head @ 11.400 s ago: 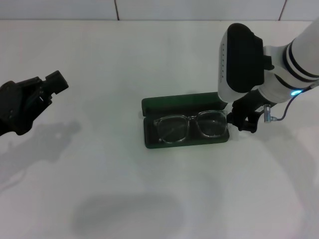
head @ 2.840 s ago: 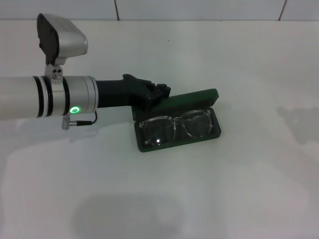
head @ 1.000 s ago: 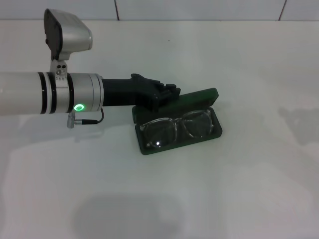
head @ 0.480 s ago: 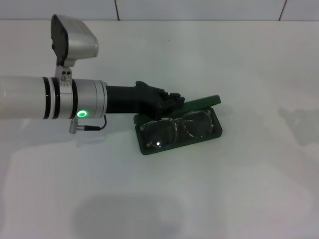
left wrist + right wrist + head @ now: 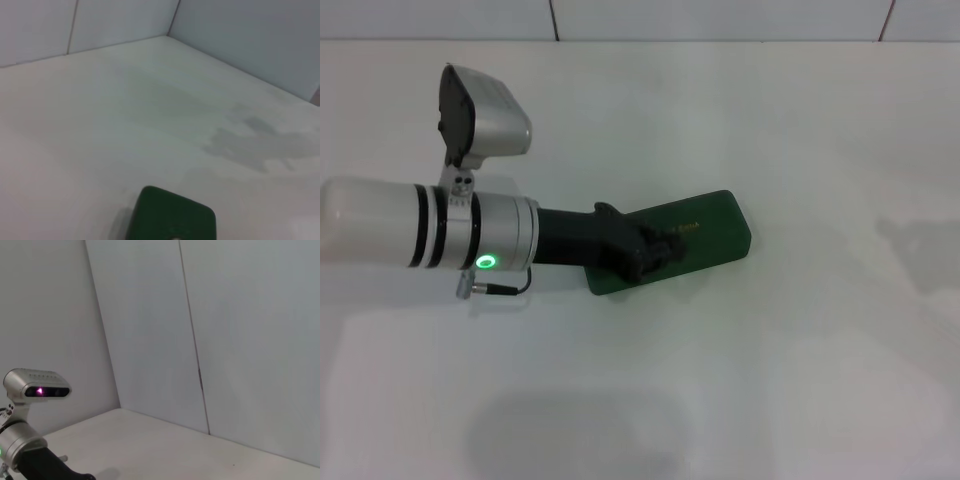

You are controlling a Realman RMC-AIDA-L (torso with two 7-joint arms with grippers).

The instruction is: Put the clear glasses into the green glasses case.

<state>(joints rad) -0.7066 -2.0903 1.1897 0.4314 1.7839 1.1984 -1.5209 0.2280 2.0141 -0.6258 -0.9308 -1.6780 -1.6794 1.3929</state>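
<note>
Change: half a second back we saw the lid propped up with the glasses showing in the tray; now the lid lies flat and the case (image 5: 695,241) is closed.
Left gripper: our left gripper (image 5: 663,251) rests on top of the lid, over the case's left half, with the arm reaching in from the left edge of the head view.
Its fingers: we cannot tell whether they are spread or together (they read as one dark mass against the lid).
Case: dark green, lying on the white table (image 5: 800,380), its right end angled a little away from us; gold lettering shows on the lid just right of the gripper.
Glasses: we cannot see them now, since the shut lid covers the whole inside of the case.
Left wrist view: one rounded end of the case (image 5: 172,215) shows at the frame's lower edge, with bare table beyond and the wall panels behind.
Right arm: outside the head view; its wrist camera looks across at the wall and catches our left arm (image 5: 30,445) low in the corner.
</note>
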